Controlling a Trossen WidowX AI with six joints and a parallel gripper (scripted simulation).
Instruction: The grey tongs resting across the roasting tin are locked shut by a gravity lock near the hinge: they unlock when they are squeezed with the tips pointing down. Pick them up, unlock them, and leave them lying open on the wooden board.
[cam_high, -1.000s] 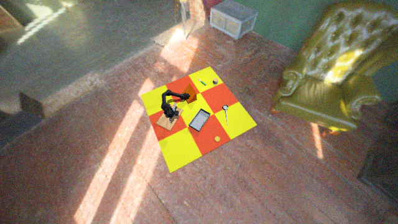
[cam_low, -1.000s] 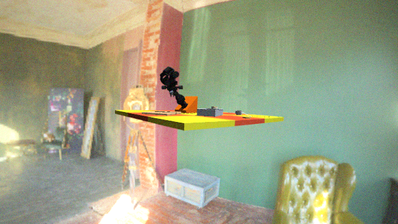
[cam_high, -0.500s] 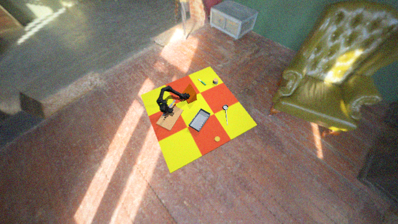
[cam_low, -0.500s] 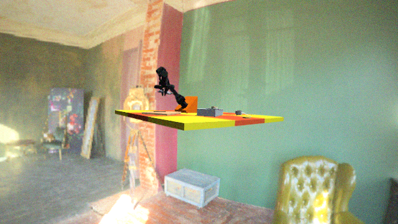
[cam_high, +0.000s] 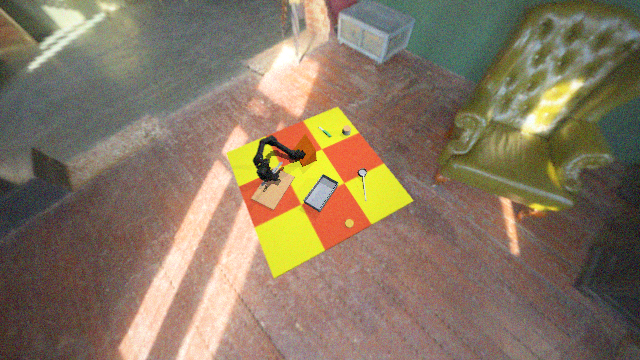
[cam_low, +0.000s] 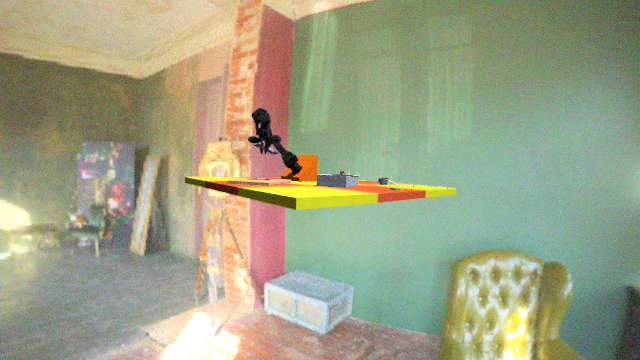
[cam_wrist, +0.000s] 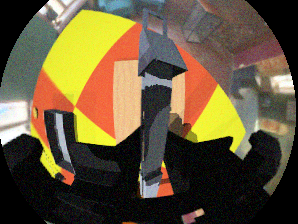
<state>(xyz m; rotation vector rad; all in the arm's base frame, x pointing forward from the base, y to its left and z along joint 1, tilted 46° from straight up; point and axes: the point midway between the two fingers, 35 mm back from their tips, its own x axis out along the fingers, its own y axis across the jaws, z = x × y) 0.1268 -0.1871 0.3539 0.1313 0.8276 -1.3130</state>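
Tongs aloft, still to be set down

The end effector (cam_high: 270, 175) (cam_low: 265, 145) (cam_wrist: 149, 128) is nearly closed, clamped on the grey tongs (cam_high: 278, 168) (cam_wrist: 157, 47), above the wooden board (cam_high: 280, 197) (cam_low: 260, 182) (cam_wrist: 124, 95). They look light, stiff and probably slick — long enough to swivel if gripped off balance. Best hold: across both arms, clear of the hinge, so squeezing works the lock. Whether it has released, I cannot tell — lowering calls for a level, gentle release.

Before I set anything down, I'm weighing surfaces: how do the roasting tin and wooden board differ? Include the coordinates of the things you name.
The roasting tin (cam_high: 321, 192) (cam_low: 337, 180) (cam_wrist: 60, 131) has raised walls; the wooden board (cam_high: 275, 195) (cam_low: 260, 181) (cam_wrist: 125, 95) is a flat slab. The tin is grey with a dark rim, the board light tan. Both are rectangular and rest on the checkered tabletop (cam_high: 290, 245) (cam_low: 300, 192) (cam_wrist: 75, 50).
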